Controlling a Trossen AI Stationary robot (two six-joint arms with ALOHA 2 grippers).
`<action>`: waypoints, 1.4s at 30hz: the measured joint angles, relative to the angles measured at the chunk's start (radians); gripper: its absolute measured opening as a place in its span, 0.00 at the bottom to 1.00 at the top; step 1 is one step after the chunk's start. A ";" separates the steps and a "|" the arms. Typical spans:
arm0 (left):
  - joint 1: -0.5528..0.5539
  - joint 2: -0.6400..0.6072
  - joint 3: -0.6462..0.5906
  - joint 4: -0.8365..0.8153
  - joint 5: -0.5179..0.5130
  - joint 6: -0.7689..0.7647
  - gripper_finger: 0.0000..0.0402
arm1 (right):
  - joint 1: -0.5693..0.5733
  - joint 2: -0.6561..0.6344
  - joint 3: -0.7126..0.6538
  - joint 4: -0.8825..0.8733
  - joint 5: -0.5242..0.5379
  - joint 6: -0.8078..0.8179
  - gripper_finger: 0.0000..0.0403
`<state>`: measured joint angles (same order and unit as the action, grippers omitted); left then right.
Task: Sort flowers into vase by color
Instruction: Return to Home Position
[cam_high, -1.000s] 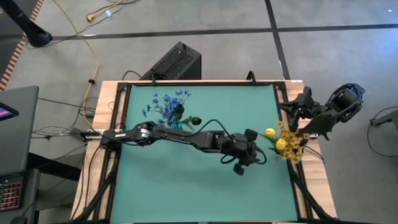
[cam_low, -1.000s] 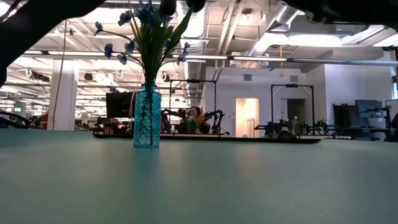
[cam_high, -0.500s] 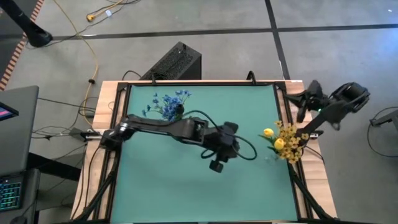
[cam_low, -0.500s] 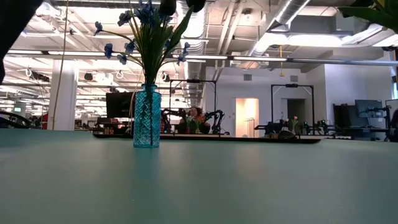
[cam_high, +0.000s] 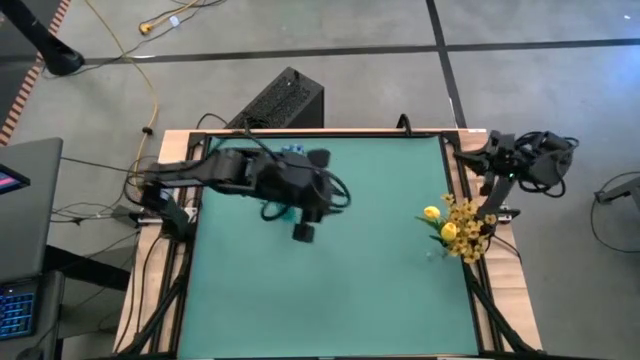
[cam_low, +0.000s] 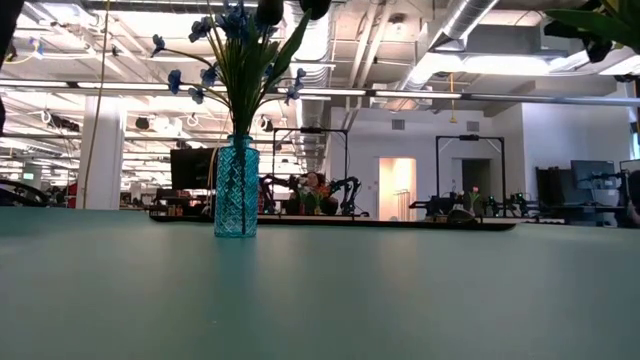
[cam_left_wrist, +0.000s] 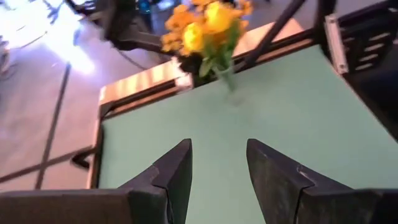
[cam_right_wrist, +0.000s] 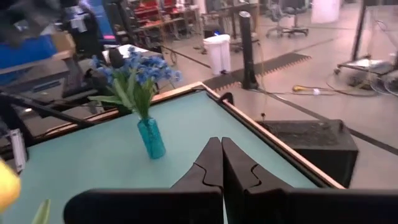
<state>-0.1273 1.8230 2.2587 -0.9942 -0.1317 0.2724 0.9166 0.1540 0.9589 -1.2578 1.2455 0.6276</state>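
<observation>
Yellow artificial flowers (cam_high: 462, 228) stood sorted at the bench's (cam_high: 330, 290) right edge, so left jaws gaped empty, right jaws closed.

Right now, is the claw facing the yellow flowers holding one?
No, the left gripper is open and empty, and the yellow flowers stand well apart from it.

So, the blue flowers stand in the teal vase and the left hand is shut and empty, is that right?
Not quite: the left hand is open, not shut, and empty, as the left wrist view shows. The blue flowers do stand in the teal vase.
</observation>
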 joint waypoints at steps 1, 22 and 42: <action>0.005 -0.029 -0.028 0.004 -0.017 -0.008 0.35 | 0.025 -0.009 -0.018 0.003 0.014 0.006 0.04; 0.130 -1.012 -1.154 0.694 -0.029 -0.133 0.35 | 0.259 -0.039 -0.110 -0.311 0.252 0.495 0.05; 0.130 -1.408 -1.485 0.716 0.060 -0.279 0.35 | 0.517 -0.045 -0.216 -0.114 0.317 0.363 0.05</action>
<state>0.0029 0.4149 0.7738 -0.2778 -0.0713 -0.0061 1.4335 0.1085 0.7427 -1.3715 1.5629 0.9911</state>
